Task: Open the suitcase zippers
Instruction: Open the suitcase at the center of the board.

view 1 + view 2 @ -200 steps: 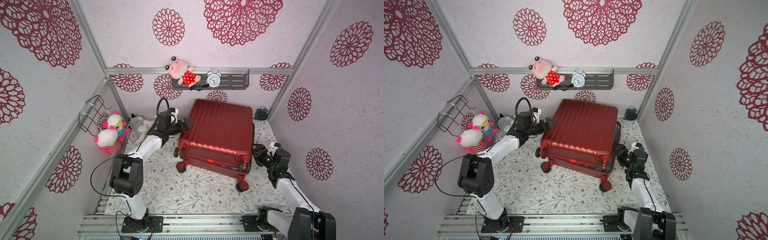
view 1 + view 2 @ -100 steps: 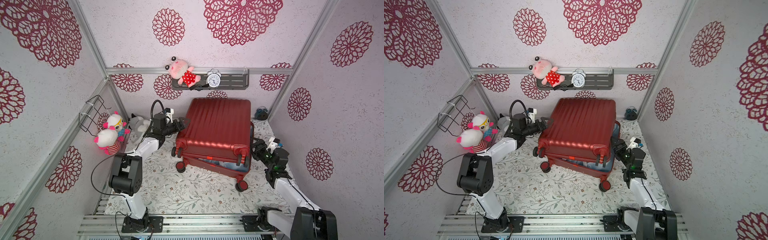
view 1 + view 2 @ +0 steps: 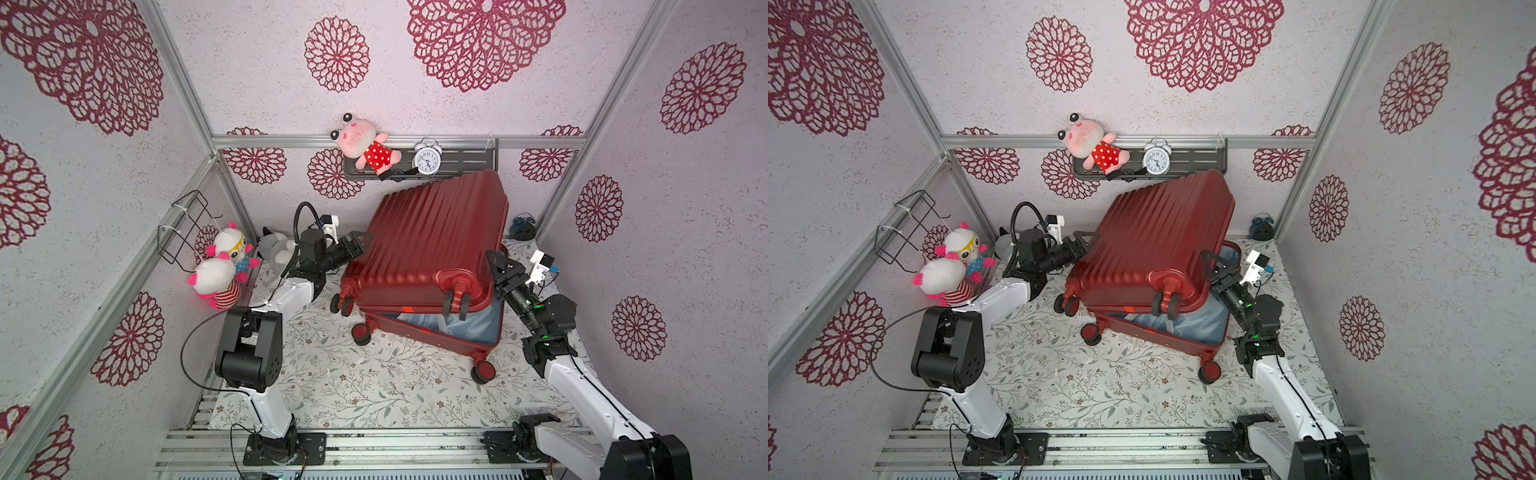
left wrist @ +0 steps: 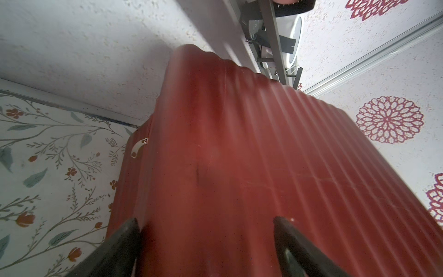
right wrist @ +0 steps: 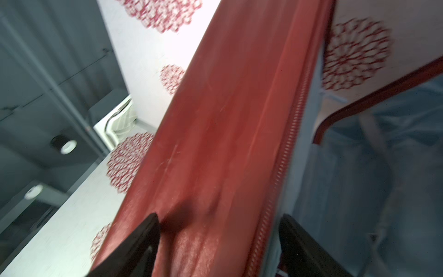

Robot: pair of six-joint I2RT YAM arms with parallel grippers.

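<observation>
The suitcase (image 3: 432,241) lies in the middle of the floral mat (image 3: 374,386), wheels toward the arm bases and long axis running away toward the back wall. Its two shells stand apart: the upper shell (image 3: 1158,232) is tilted up and the lower shell (image 3: 428,338) lies flat on the mat. The gap is widest on the right arm's side and at the wheel end, so the hinge is probably along the left arm's side. The lower shell shows light blue lining (image 3: 469,326) with a pale strap across it. Nothing else is visible inside (much of it is hidden under the raised shell).

The left gripper (image 3: 362,243) is at the upper shell's left long side and the right gripper (image 3: 496,266) at its right. Each has its jaws spread wide across that side wall and appears to grasp it. The zippers (image 5: 285,167) show as a line of freed teeth along the upper rim, just beside the right gripper's inner finger (image 5: 302,242) and running away from it along the long axis. The right arm is therefore nearer the parted seam, which looks undone around most of the case.
</observation>
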